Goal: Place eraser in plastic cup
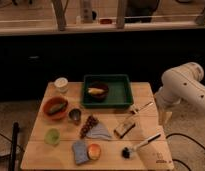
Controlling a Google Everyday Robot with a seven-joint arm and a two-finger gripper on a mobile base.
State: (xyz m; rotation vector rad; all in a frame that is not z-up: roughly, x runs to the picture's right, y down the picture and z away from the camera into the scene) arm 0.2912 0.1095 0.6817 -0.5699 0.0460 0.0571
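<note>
The eraser, a small tan block with a dark underside, lies on the wooden table right of centre. The plastic cup, pale green and short, stands near the table's front left. My white arm comes in from the right. Its pale forearm reaches in beside the table's back right part, and the gripper hangs high at the table's right edge, well away from the eraser. It does not touch the eraser.
A green tray at the back holds a dark bowl. There is a white cup, an orange bowl, a metal cup, grapes and a grey cloth. There is also a blue sponge, an orange fruit and a black-headed brush.
</note>
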